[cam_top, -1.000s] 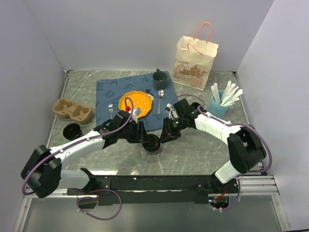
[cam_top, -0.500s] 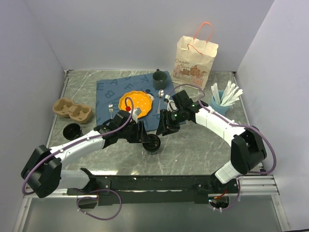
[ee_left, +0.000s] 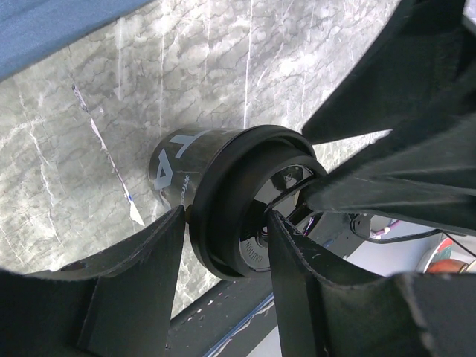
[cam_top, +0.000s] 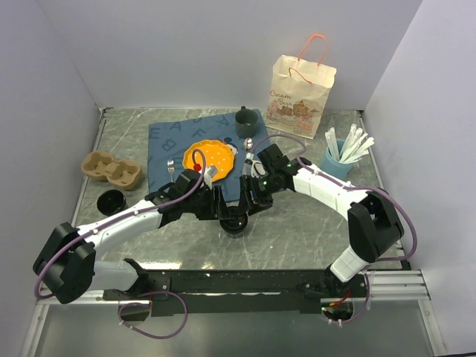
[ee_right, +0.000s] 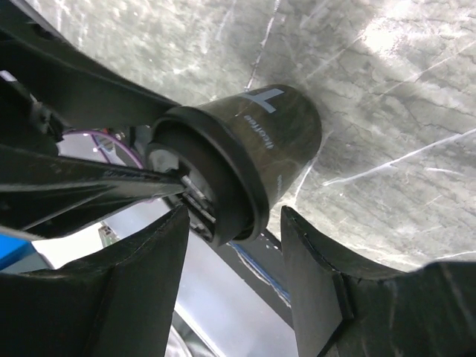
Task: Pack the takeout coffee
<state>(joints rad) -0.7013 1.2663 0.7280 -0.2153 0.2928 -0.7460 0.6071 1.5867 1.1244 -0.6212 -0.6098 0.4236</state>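
Black lidded cup (cam_top: pixel 235 221) near counter (cam_top: pixel 312 230) near edge, pinched by left gripper (ee_left: pixel 225 219); right gripper (ee_right: pixel 232 216) spread astride it. Risk: right finger clips cup, tipping it.

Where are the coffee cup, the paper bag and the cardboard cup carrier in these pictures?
coffee cup (cam_top: pixel 235 222): overhead view, on its black lid.
paper bag (cam_top: pixel 299 93): overhead view, on its printed front face.
cup carrier (cam_top: pixel 111 169): overhead view, on the ridge between its two wells.
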